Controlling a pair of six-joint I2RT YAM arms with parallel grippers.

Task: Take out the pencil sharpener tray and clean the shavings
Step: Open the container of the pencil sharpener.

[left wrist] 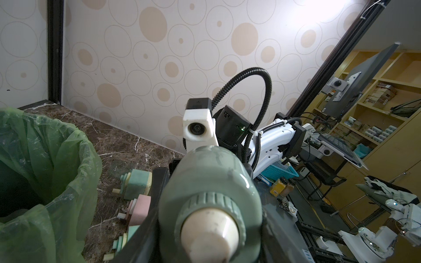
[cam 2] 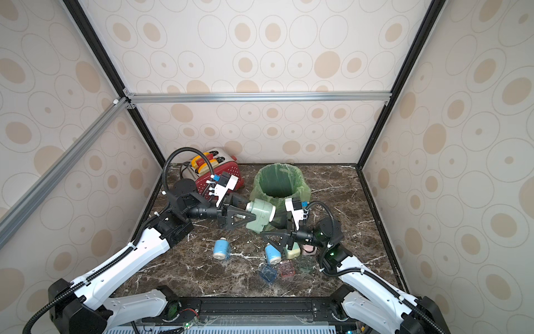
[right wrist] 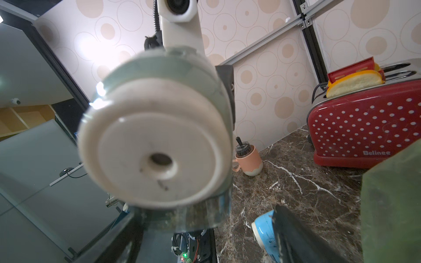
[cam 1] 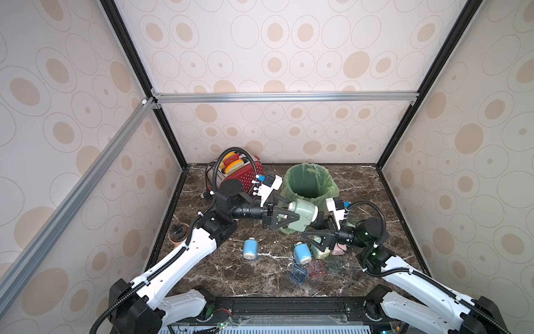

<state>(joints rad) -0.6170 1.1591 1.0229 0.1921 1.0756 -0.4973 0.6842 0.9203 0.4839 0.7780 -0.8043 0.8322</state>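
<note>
1. Step in hand: tray extraction. The pencil sharpener [cam 1: 302, 215] hangs above the desk [cam 1: 231, 274], just beside the bin [cam 1: 332, 188]. Its clear tray [right wrist: 182, 218] is seated in the base.
2. Left claw [cam 1: 293, 214]: fairly wide open, clamping the sharpener body.
3. Right claw [cam 1: 313, 231]: jaws wide apart at the sharpener's front end, holding nothing.
4. Next move, as judged: close the right claw on the tray, pull it straight out and keep it level.

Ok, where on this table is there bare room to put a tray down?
Bare marble runs between the lone blue sharpener and the front edge, and right of the bin. Crowded: the second blue sharpener, the loose trays and the pale sharpeners under the right arm.
</note>
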